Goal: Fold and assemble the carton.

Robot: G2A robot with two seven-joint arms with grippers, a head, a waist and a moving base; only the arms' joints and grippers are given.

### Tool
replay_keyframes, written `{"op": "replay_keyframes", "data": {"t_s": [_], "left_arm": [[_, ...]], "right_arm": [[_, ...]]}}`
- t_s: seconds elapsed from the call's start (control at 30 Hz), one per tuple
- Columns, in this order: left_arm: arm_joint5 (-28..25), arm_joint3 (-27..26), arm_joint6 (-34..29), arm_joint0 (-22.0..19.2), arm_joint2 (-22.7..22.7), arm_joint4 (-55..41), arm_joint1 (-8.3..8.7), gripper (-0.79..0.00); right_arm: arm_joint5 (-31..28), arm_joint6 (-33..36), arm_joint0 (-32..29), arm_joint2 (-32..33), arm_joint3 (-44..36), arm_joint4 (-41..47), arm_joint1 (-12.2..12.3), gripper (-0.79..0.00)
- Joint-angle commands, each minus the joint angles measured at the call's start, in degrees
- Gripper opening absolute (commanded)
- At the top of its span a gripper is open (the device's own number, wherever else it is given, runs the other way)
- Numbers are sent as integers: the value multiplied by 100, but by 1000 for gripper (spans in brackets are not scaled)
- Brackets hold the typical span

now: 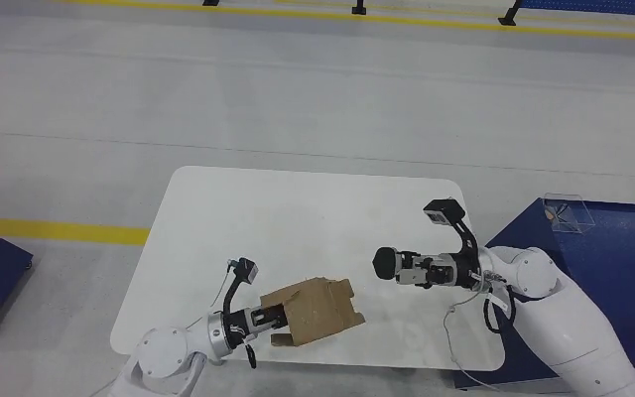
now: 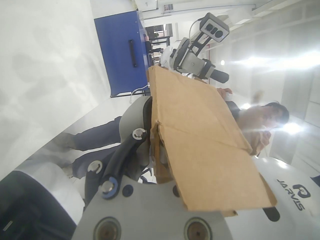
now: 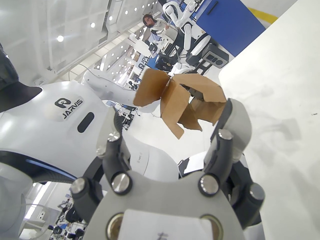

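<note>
The brown cardboard carton [image 1: 313, 310] is partly folded, with loose flaps sticking out, and hangs over the front part of the white table [image 1: 298, 208]. My left gripper [image 1: 270, 320] is shut on one carton wall [image 2: 200, 131]; one grey finger [image 2: 136, 126] shows beside the cardboard, and the other is hidden behind it. My right gripper [image 1: 382, 263] hovers to the right of the carton, apart from it, pointing at it. In the right wrist view its fingers [image 3: 235, 116] stand wide open, with the carton [image 3: 175, 101] beyond them and nothing between them.
A blue cabinet [image 1: 585, 258] stands off the table's right side with a clear plastic holder [image 1: 568, 210] on top. Another blue unit [image 1: 10, 268] sits at the far left. The back half of the table is bare.
</note>
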Motion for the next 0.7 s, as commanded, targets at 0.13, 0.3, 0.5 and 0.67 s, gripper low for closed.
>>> {"op": "replay_keyframes", "data": {"t_s": [0.13,0.3,0.5,0.67], "left_arm": [[1899,299,762,-188,304,-2091,-135,-785],[2511,471,708,-501,552,-2645,-184,-785],[2000,403,441,-412,711,-2261,-158,-785],[1986,354,457,-351,702,-2373,-146,-785]], "right_arm": [[500,-830,-73,104,-1,-871,-13,0],[812,-1227,-142,57,-105,-1413,-52,0],[1056,-1573,-205,35,-6,-2033,-87,0],[1218,-1535,-172,-172,60,-2536,-147,0]]}}
